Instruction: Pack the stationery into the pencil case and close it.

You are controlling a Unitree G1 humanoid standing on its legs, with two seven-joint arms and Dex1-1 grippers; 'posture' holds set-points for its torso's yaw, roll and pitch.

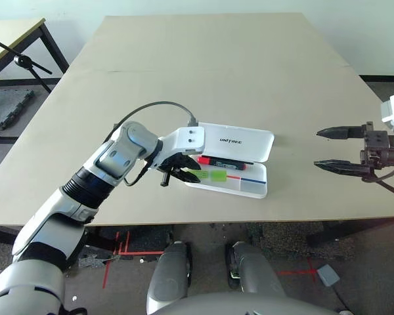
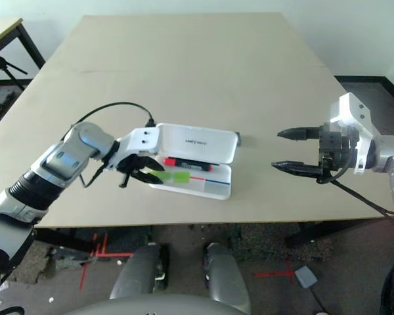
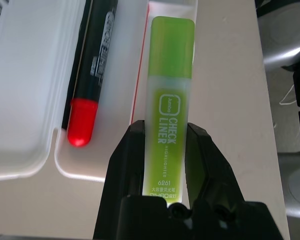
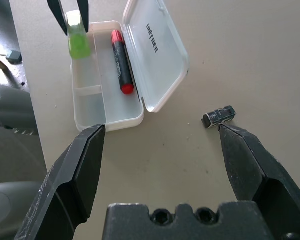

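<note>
The white pencil case (image 1: 249, 189) lies open near the table's front edge, its lid (image 1: 240, 140) folded back with the lettering showing. A black marker with a red cap (image 1: 220, 161) lies in the tray. My left gripper (image 3: 166, 135) is shut on the lime-green highlighter (image 3: 170, 85), which points along the tray's front compartment at its left end. A tiny black block (image 4: 219, 116) rests on the table just right of the lid. My right gripper (image 2: 276, 149) hangs open to the right of the case, with nothing between its fingers.
The tan table (image 1: 217, 72) stretches bare behind the case. Its front edge (image 1: 184, 221) runs just in front of the tray. Another table and a dark stand (image 1: 26, 62) sit off to the far left.
</note>
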